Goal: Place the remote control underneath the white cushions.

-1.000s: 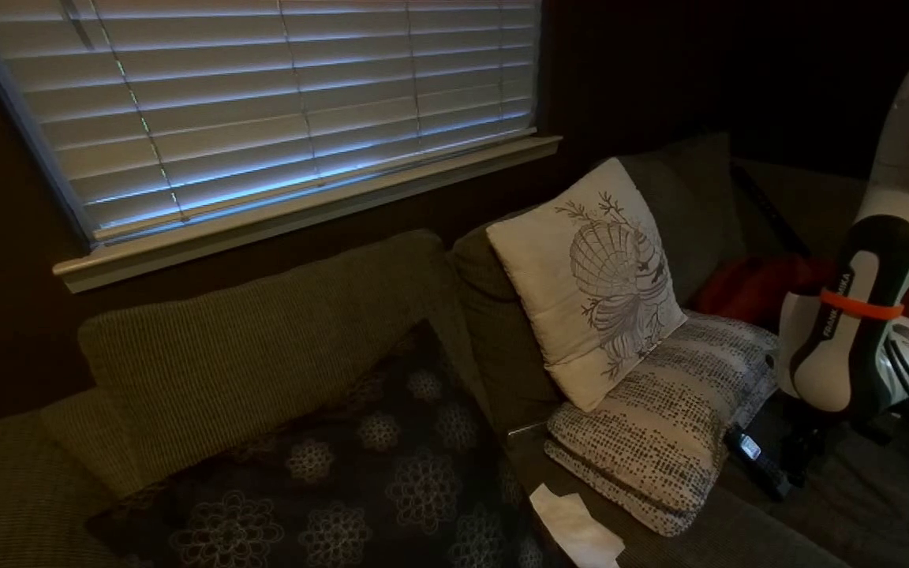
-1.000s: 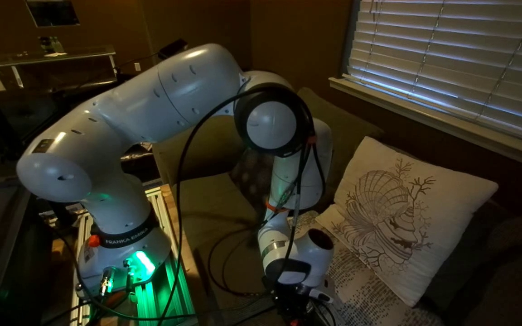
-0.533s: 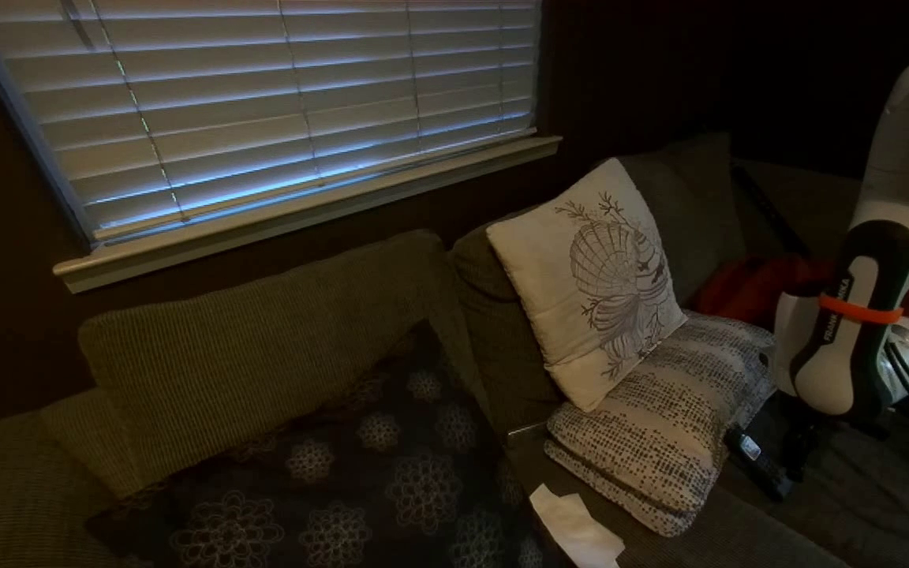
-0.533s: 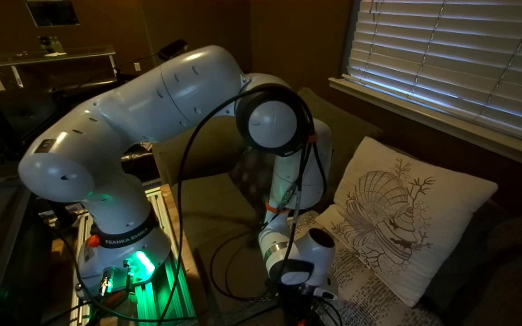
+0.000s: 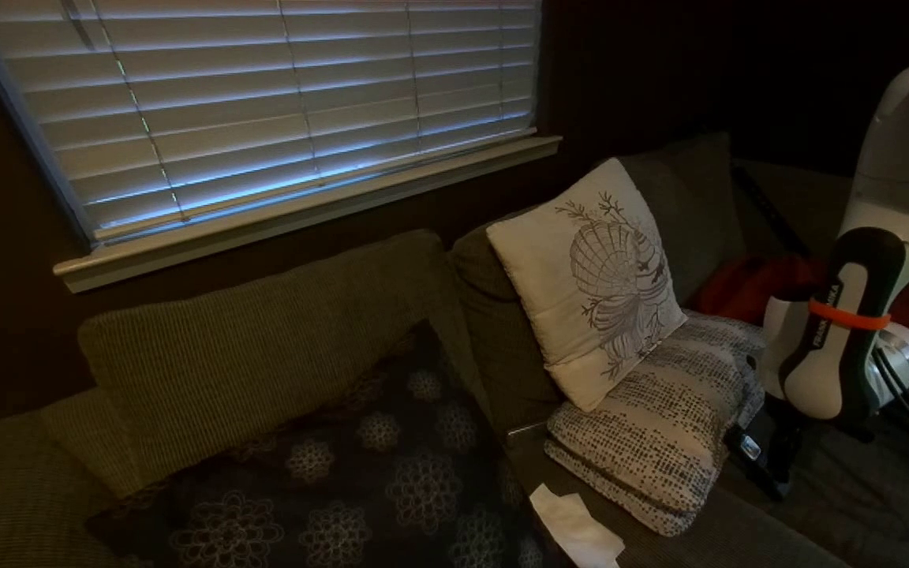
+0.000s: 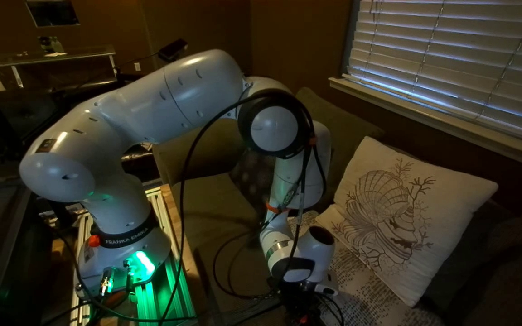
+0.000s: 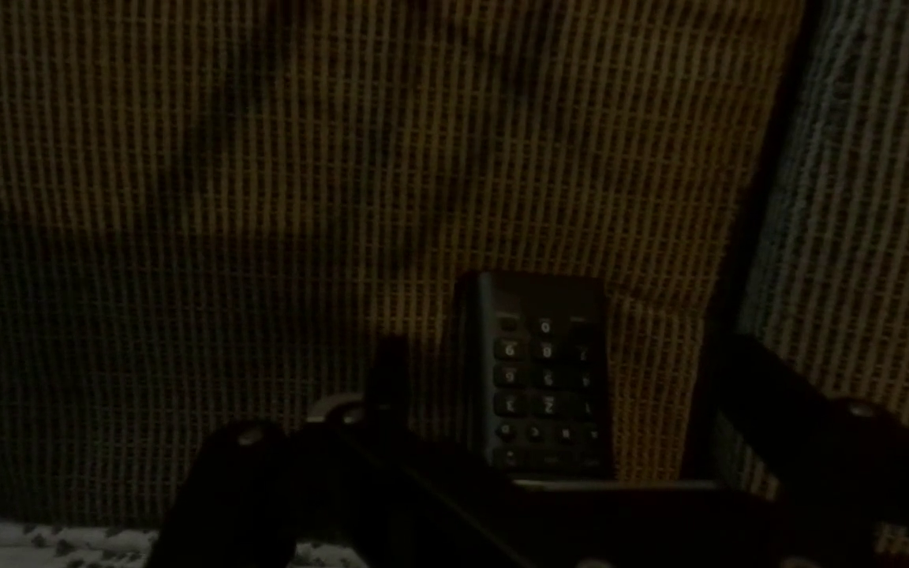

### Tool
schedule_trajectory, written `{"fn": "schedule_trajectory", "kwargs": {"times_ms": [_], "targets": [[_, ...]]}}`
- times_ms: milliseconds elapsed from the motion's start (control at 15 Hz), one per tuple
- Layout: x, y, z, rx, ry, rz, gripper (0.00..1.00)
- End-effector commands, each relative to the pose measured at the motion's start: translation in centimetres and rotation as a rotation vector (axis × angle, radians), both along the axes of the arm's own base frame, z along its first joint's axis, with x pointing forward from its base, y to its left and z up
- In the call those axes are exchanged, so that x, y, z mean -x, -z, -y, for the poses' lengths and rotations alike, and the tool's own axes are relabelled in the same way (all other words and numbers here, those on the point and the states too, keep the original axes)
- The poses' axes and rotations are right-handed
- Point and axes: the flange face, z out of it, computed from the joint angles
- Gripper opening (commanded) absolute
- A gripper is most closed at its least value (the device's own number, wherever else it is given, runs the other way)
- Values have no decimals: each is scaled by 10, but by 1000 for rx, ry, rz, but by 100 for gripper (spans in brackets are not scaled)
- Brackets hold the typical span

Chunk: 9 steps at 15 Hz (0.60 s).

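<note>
Remote control (image 7: 547,379) is lying flat on the sofa seat (image 7: 328,181), just beside the speckled cushion (image 5: 652,426) and not under it, on the side facing away from the dark cushion (image 5: 344,481). The pincer (image 7: 566,344) is standing with its jaws wide apart, one on either side of the remote control in the wrist view, and is gripping nothing; how low the jaws are reaching, the gloom is hiding.

We are probably looking at the grasping step. The next move is likely calling for settling astride the remote control, closing on its narrow width, then carrying it to the speckled cushion and working it beneath the nearest edge.

Counting: one remote control is showing, one pincer, and two white cushions, the speckled cushion lying flat and the shell cushion (image 6: 406,217) leaning up on edge, its lower side resting on the speckled cushion. The speckled cushion's doubled edge is leaving me unsure of a fold or a second piece. One dark cushion is resting near the speckled cushion, one white scrap (image 5: 578,527) lying between the two.
</note>
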Motion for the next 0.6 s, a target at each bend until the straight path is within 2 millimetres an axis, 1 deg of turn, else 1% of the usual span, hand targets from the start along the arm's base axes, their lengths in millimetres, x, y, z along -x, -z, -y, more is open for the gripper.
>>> {"fn": "schedule_trajectory", "kwargs": {"times_ms": [0,200,400,533], "targets": [[-2,9,10,64,-12,-21,100],[-3,21,13,95,-52,-16,100],[-10,32,6,103,-87,37,100],[-13,35,1,108,-98,102,100]]}}
